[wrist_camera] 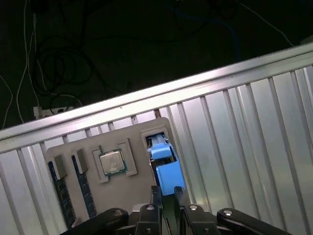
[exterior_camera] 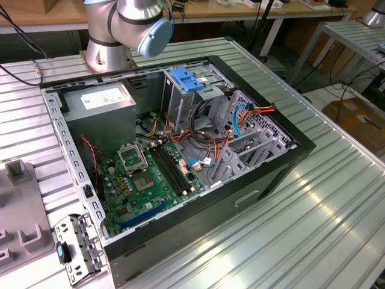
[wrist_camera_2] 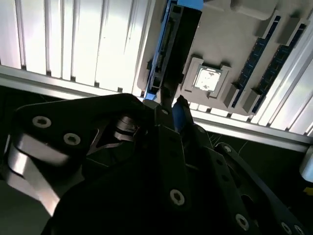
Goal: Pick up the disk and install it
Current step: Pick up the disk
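Note:
The disk stands on edge in a slot of a grey holder on the ribbed metal table; its blue rail faces the camera. In the second wrist view the disk is seen edge-on, dark with a blue strip. My gripper straddles the near end of the disk, and its black fingers press against both sides. In the second wrist view the gripper has a bit of blue between its tips. Whether the disk has risen from the slot I cannot tell.
The holder also carries a square processor chip and memory sticks. The exterior view shows the open computer case with a drive cage and blue handle, a grey power box, and the arm's base.

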Controlling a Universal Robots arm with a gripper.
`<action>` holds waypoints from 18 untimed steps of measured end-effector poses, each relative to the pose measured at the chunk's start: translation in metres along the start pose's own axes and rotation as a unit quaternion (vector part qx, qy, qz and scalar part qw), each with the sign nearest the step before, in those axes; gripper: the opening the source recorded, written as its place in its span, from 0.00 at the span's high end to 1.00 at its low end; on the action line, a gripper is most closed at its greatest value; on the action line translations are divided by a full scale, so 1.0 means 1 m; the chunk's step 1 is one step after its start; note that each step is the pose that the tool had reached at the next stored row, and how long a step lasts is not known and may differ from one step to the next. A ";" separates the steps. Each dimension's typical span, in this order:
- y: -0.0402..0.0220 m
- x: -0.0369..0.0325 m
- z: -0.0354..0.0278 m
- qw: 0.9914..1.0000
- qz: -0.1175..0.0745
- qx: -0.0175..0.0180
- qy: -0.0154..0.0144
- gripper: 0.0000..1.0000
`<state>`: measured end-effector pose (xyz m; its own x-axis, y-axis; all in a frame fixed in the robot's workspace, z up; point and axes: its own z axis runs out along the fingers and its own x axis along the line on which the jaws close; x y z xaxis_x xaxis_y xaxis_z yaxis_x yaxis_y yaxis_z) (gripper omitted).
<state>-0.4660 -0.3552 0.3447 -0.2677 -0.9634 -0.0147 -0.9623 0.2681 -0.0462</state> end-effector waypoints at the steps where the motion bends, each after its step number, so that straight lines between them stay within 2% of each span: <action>1: 0.0012 0.0003 0.0000 1.000 -0.002 0.000 -0.002 0.75; 2: 0.0032 0.0009 -0.0001 1.000 -0.005 -0.001 -0.004 0.63; 3: 0.0071 0.0020 0.0011 1.000 -0.009 -0.002 -0.007 0.57; 4: 0.0089 0.0024 0.0024 1.000 -0.010 -0.002 -0.008 0.51; 5: 0.0097 0.0022 0.0049 1.000 -0.011 -0.002 -0.008 0.51; 7: 0.0103 0.0016 0.0110 1.000 -0.011 -0.002 -0.008 0.38; 13: 0.0116 0.0019 0.0133 1.000 -0.016 -0.003 -0.008 0.38; 15: 0.0118 0.0019 0.0147 0.999 -0.034 -0.004 -0.009 0.38; 18: 0.0119 0.0019 0.0173 0.998 -0.061 -0.005 -0.010 0.38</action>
<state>-0.4771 -0.3538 0.3269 -0.1478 -0.9886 -0.0285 -0.9881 0.1488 -0.0382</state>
